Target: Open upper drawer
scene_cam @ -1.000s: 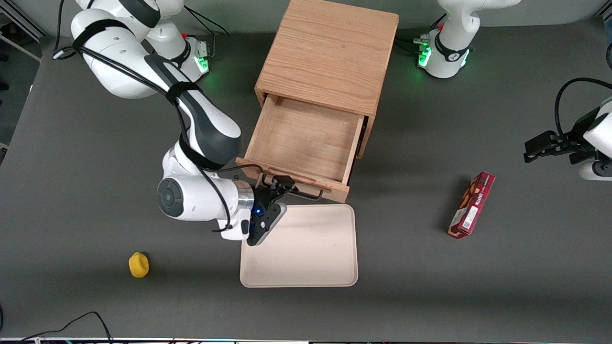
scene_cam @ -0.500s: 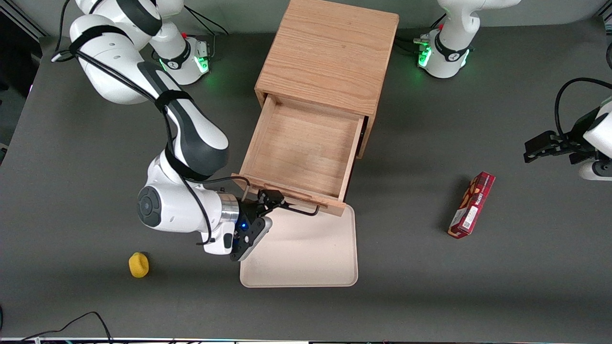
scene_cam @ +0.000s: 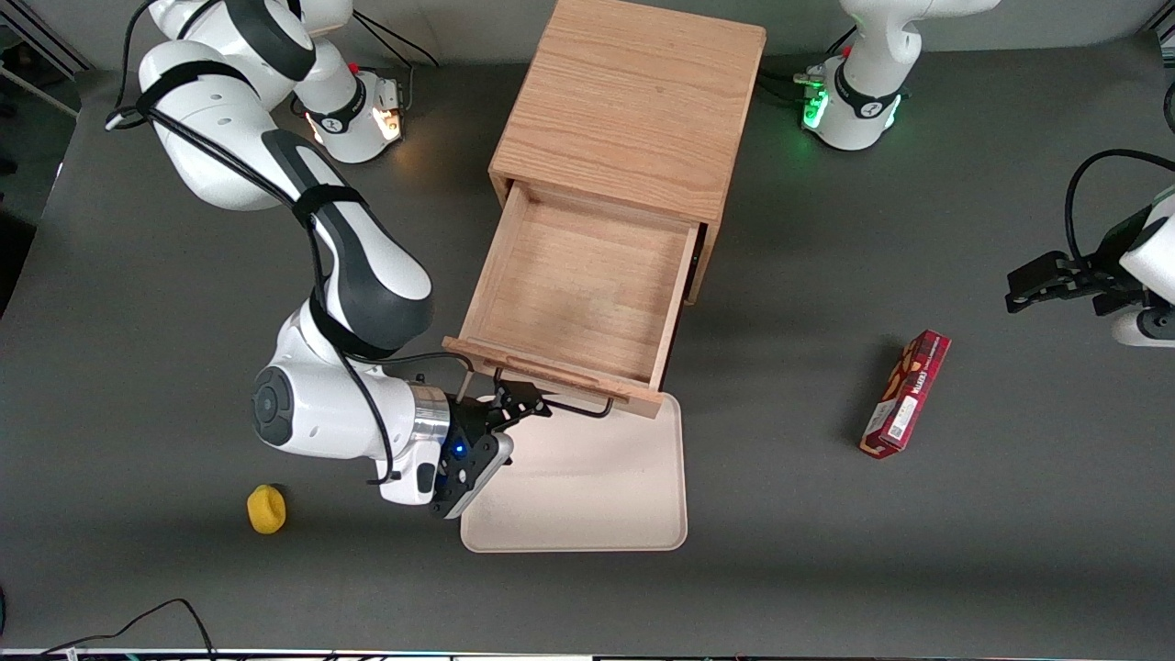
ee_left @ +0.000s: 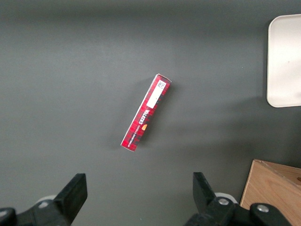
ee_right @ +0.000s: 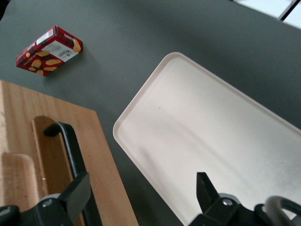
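Observation:
The upper drawer (scene_cam: 578,275) of the light oak cabinet (scene_cam: 633,101) is pulled far out, and its bare wooden floor shows. A black wire handle (scene_cam: 580,407) runs along its front rail (ee_right: 101,155), which overhangs the edge of a tray. My gripper (scene_cam: 521,407) is at the handle's end nearer the working arm, just in front of the drawer front. In the right wrist view the gripper (ee_right: 141,193) is open, with its fingers wide apart. One finger (ee_right: 77,190) lies against the handle (ee_right: 70,143). The lowermost drawer is hidden.
A cream tray (scene_cam: 587,487) (ee_right: 211,136) lies on the grey table directly in front of the drawer. A red snack box (scene_cam: 904,393) (ee_left: 146,112) (ee_right: 48,51) lies toward the parked arm's end. A small yellow object (scene_cam: 266,508) sits near the working arm.
The drawer slid further out toward the front camera, mostly in the first half second. My gripper came with it and has since drawn slightly back toward the working arm's end.

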